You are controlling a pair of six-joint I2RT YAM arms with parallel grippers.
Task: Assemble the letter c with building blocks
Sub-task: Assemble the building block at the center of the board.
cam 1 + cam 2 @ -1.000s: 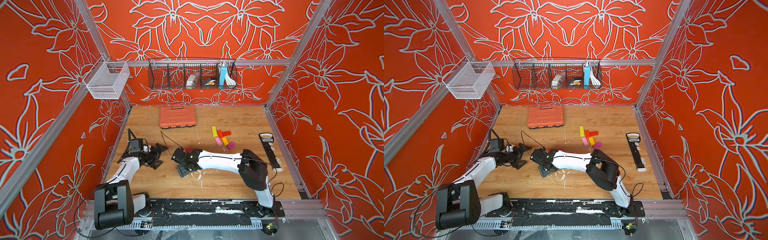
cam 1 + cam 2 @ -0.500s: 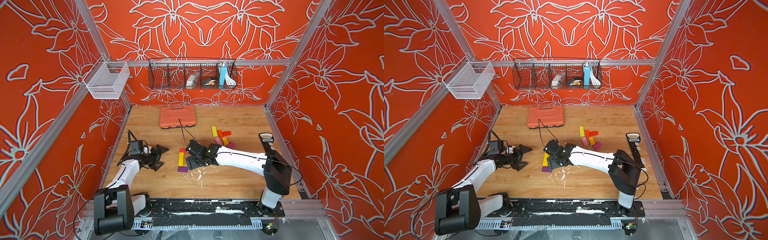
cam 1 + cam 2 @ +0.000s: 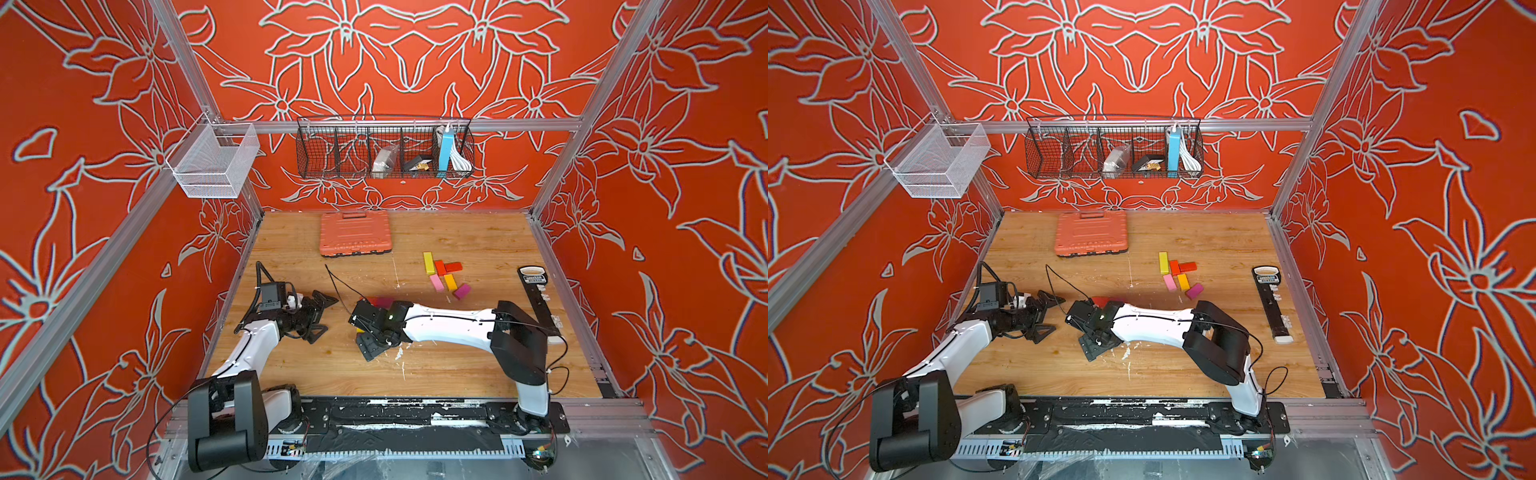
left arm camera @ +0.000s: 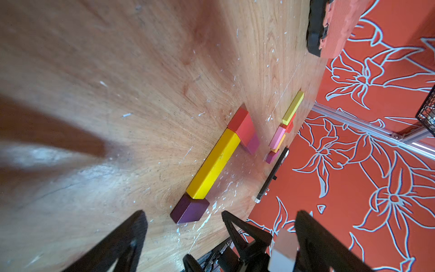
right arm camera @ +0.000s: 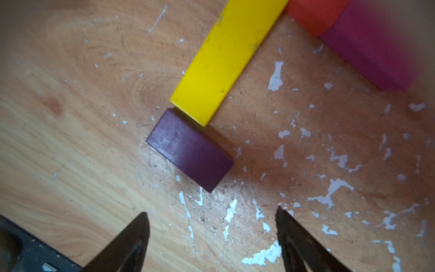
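Note:
A purple block point(image 5: 190, 150) lies against the end of a long yellow block point(image 5: 223, 58). A red block point(image 5: 313, 14) and a magenta block point(image 5: 372, 47) sit at the yellow block's other end. My right gripper point(image 5: 211, 212) hovers low just short of the purple block, open and empty. In both top views it point(image 3: 368, 330) covers most of that row; only the red and magenta blocks point(image 3: 380, 301) peek out, and in the left one a bit of the yellow. Several loose building blocks point(image 3: 444, 274) lie at the back right. My left gripper point(image 3: 328, 313) is open and empty, left of the row.
An orange ribbed case point(image 3: 355, 233) lies at the back of the wooden table point(image 3: 457, 374). A long black tool point(image 3: 538, 297) lies along the right edge. A black cable point(image 3: 338, 284) trails between the grippers. Wire baskets hang on the back and left walls.
Half a second ago my right gripper was right of the yellow and purple blocks, leaving them in sight. It has swung back left over them. The left arm has barely moved.

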